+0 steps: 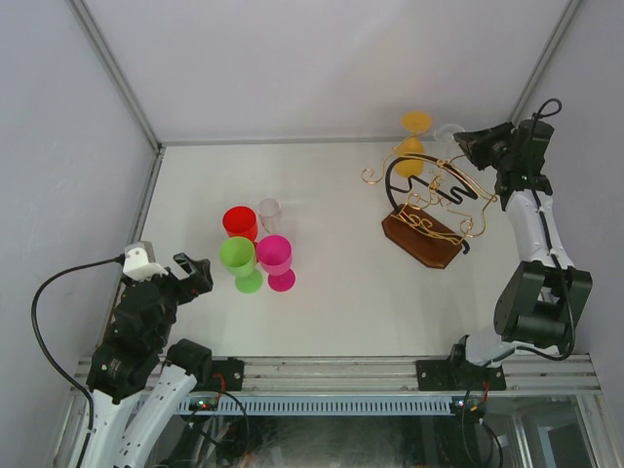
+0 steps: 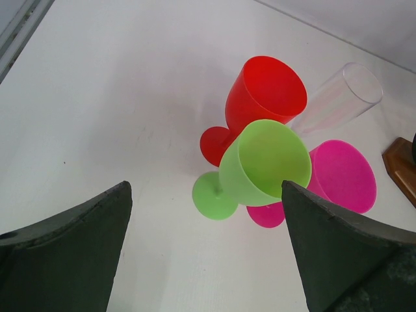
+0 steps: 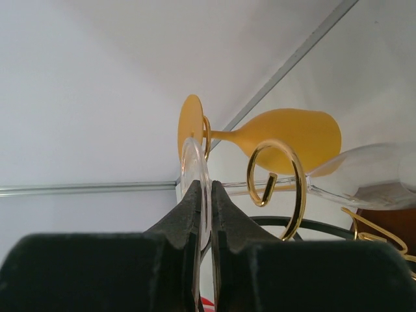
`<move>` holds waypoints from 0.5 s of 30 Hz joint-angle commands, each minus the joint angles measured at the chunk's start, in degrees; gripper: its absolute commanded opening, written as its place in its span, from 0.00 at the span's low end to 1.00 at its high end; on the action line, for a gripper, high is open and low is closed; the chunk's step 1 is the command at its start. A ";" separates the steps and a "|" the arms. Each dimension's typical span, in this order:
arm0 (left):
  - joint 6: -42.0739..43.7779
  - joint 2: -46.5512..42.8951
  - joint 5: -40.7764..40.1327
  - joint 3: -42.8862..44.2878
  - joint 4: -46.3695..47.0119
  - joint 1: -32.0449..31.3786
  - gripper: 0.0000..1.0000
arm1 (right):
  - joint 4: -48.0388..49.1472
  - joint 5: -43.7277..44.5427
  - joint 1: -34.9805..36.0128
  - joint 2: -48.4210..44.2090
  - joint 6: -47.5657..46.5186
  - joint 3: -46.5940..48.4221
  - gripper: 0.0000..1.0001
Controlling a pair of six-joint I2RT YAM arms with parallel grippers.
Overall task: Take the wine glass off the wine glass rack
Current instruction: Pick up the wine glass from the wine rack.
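Note:
The wine glass rack (image 1: 426, 238) stands at the back right, a brown wooden base with a black arch and gold wire arms (image 3: 275, 179). A clear wine glass (image 3: 368, 176) hangs upside down from a gold arm, its stem passing a curled end. My right gripper (image 3: 203, 186) is shut on the thin round foot (image 3: 194, 159) of this glass, one finger on each face. In the top view the right gripper (image 1: 467, 145) sits at the rack's far right side. An orange wine glass (image 3: 294, 134) hangs just left of the clear one. My left gripper (image 2: 207, 188) is open and holds nothing.
Several plastic glasses stand grouped left of centre: red (image 1: 239, 221), green (image 1: 237, 255), pink (image 1: 275, 255) and a clear one (image 1: 269, 209). The left wrist view shows them just ahead of the left gripper (image 1: 200, 273). Walls close in behind and beside the rack.

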 commanded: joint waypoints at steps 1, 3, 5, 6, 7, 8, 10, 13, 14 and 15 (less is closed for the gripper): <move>-0.16 -0.23 0.52 -1.18 2.15 0.46 1.00 | 4.24 1.50 0.39 0.08 0.20 3.96 0.00; -0.16 -0.18 0.52 -1.09 2.13 0.43 1.00 | 5.52 2.18 0.32 0.25 0.37 4.08 0.00; -0.16 -0.23 0.44 -1.13 2.12 0.44 1.00 | 6.06 3.14 0.03 0.45 0.16 4.53 0.00; -0.16 -0.27 0.44 -1.17 2.12 0.43 1.00 | 6.08 3.38 -0.21 0.56 0.12 4.90 0.00; -0.16 -0.27 0.44 -1.17 2.12 0.44 1.00 | 6.30 3.64 -0.52 0.56 0.20 5.25 0.00; -0.16 -0.27 0.44 -1.18 2.12 0.46 1.00 | 6.68 3.80 -0.89 0.55 0.30 5.46 0.00; -0.22 -0.21 0.44 -1.18 2.16 0.48 1.00 | 7.21 4.89 -1.75 -0.01 0.78 5.83 0.00; -0.16 -0.10 0.55 -1.18 2.14 0.44 1.00 | 8.31 6.86 -2.97 -0.77 0.81 6.42 0.00; -0.19 -0.06 0.53 -1.18 2.12 0.42 1.00 | 8.47 6.83 -3.34 -0.79 0.65 6.76 0.00; -0.21 -0.08 0.52 -1.18 2.12 0.46 1.00 | 8.42 6.81 -3.68 -0.85 0.36 7.06 0.00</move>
